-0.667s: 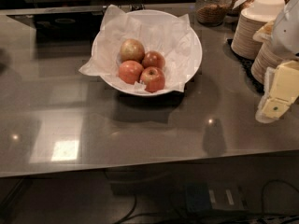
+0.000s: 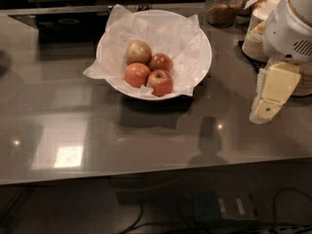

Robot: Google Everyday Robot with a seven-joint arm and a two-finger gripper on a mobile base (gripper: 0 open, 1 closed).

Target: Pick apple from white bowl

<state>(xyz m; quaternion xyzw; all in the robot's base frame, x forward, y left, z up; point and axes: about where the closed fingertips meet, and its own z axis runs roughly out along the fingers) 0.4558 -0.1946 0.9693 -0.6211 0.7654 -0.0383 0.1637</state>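
The white bowl (image 2: 202,50), lined with crinkled white paper, stands at the back middle of the grey counter. It holds several apples. The deep-red apple (image 2: 160,82) with a yellowish stem patch lies at the front right of the cluster. A second reddish apple (image 2: 161,62) is behind it, a yellow-green one (image 2: 139,51) at the back left, and a paler orange-pink one (image 2: 136,74) at the front left. My gripper (image 2: 269,99), cream-coloured under the white arm, hangs at the right. It is well to the right of the bowl and holds nothing.
A stack of beige paper bowls (image 2: 255,38) stands at the back right, behind my arm. A glass jar of grains (image 2: 222,6) is to the right of the bowl's back edge. A dark panel (image 2: 63,23) lies at the back left. The counter's front edge (image 2: 146,177) runs across, with cables below.
My gripper has moved a little to the left, towards the bowl. The bowl and apples have not moved.
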